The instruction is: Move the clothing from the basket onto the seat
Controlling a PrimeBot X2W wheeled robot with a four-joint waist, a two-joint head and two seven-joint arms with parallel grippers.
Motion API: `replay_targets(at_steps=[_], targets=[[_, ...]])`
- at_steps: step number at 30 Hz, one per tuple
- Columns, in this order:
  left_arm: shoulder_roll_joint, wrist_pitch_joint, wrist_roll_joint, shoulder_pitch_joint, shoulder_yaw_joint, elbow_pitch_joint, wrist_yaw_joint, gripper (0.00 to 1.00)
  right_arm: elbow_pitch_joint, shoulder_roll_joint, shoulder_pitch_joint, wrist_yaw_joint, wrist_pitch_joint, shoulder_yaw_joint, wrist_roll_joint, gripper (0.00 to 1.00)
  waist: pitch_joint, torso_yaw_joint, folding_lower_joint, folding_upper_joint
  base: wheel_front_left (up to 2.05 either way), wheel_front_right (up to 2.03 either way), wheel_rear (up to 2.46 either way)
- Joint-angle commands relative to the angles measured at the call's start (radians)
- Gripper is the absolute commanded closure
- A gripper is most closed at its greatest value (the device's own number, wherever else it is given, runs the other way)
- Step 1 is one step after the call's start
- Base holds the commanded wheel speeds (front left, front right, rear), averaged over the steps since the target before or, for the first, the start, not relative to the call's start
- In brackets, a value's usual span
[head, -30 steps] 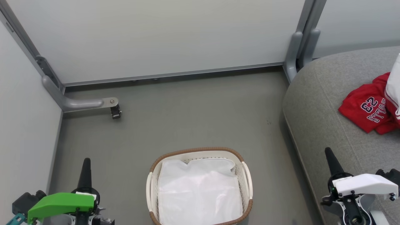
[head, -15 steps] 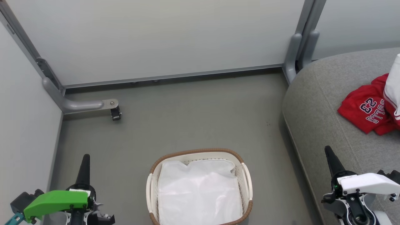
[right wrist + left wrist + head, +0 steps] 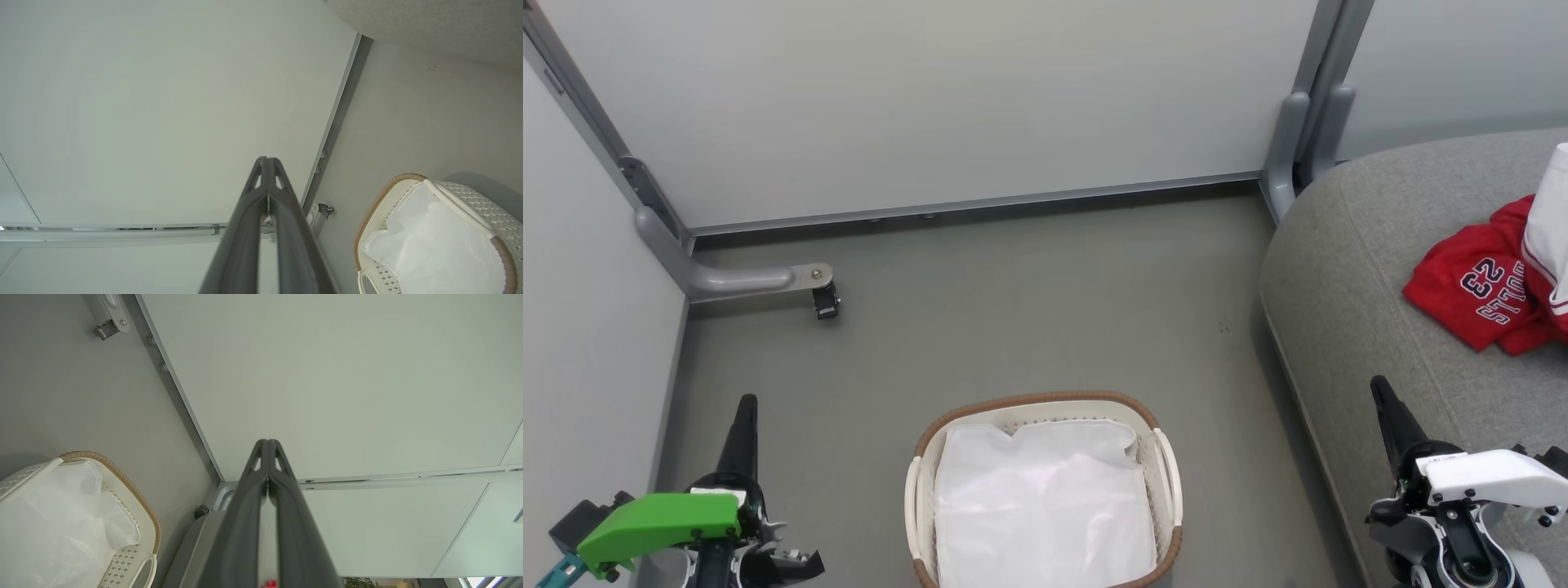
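Red clothing [image 3: 1478, 298], grey seat [image 3: 1347, 278]

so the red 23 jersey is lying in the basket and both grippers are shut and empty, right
Not quite. The head view shows the red 23 jersey lying on the grey seat, not in the basket, where a white liner shows. The rest holds: the left gripper and the right gripper are shut and empty.

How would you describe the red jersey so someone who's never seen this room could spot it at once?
Find the large grey seat on the right of the head view. On its top, toward the view's right edge, lies a crumpled red jersey. Unlike the white, red-trimmed garment overlapping it, it is solid red with navy-white lettering and a 23.
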Motion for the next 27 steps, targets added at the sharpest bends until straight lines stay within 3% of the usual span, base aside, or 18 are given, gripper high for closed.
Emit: replay_targets(at_steps=[1,19,27], targets=[[0.006,0.006,-0.026,-0.022,0.007,-0.008,-0.007,1.0,-0.009,-0.006,-0.014,0.0,0.007,-0.004,0.021,1.0,-0.001,0.0,0.0,0.0,0.0,0.0,0.0],[0.007,0.038,-0.149,-0.033,0.016,-0.011,-0.009,1.0,-0.017,-0.007,-0.014,0.0,0.039,-0.01,0.141,1.0,-0.011,-0.002,0.0,0.0,0.0,0.0,0.0],[0.007,0.039,-0.148,-0.029,0.015,-0.01,-0.009,1.0,-0.017,-0.007,-0.013,0.0,0.038,-0.01,0.142,1.0,-0.011,-0.002,0.0,0.0,0.0,0.0,0.0]])
